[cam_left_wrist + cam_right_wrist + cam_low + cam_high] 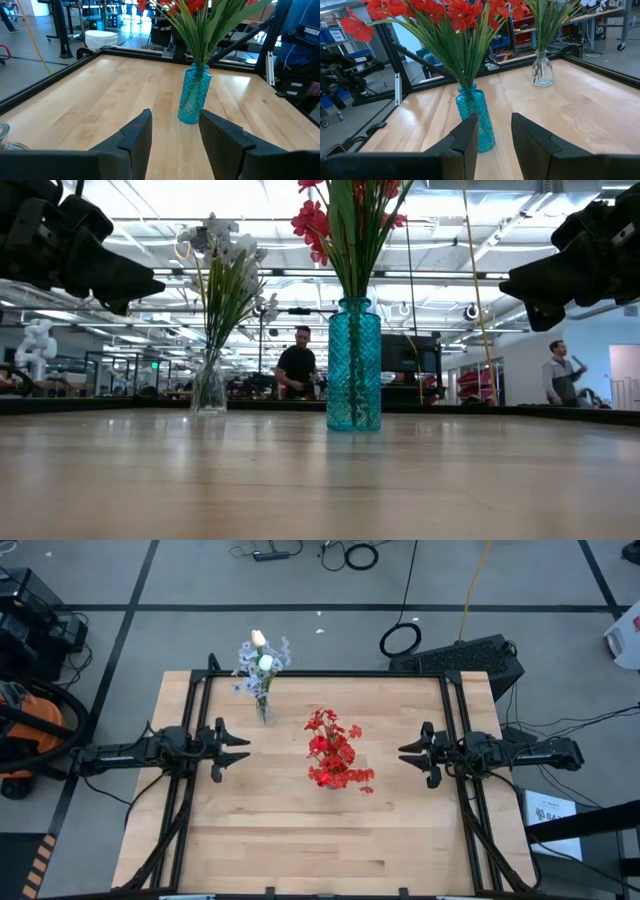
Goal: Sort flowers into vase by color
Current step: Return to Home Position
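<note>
Light wooden table [250,840] is seen from above with the red flowers [335,755] at its middle and the white and bluish flowers [262,665] near the far edge, while the left gripper [240,749] and the right gripper [405,754] are placed well aside, jaws spread and nothing held, as is judged fitting for a sorting that looks finished. From table height it is shown, what is hidden from above, that the red ones stand in a blue vase [354,365] and the pale ones in a clear vase [209,385], both upright. By both wrist views the gap between the fingers [137,135] is confirmed.
</note>
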